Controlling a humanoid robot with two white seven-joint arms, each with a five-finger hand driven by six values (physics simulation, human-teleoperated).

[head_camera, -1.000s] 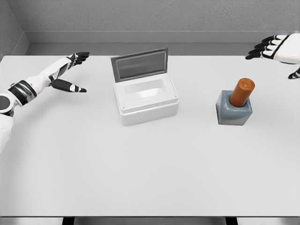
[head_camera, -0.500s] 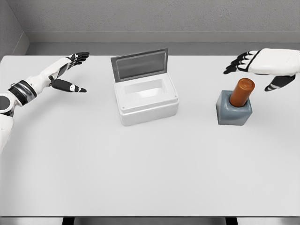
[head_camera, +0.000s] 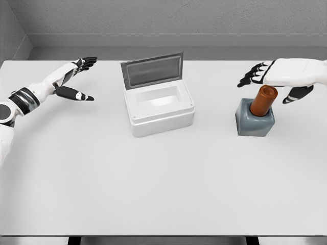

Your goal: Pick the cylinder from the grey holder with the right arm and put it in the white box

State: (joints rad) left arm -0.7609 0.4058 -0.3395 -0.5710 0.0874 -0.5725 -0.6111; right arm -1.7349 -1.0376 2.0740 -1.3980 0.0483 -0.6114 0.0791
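An orange-brown cylinder [head_camera: 262,101] stands tilted in a grey holder [head_camera: 254,121] on the right side of the white table [head_camera: 153,173]. My right hand [head_camera: 273,81] hovers just above and behind the cylinder's top, fingers spread, thumb hanging to the right of it, holding nothing. The white box [head_camera: 159,107] sits left of the holder at the table's centre back, its grey lid [head_camera: 152,69] standing up behind it and its inside bare. My left hand [head_camera: 76,76] rests open above the far left of the table.
A grey wall runs along the table's back edge. About a hand's width of bare tabletop separates the box from the holder.
My right hand has moved left and down from the upper right corner to just above the cylinder. The left arm, box and holder have not moved.
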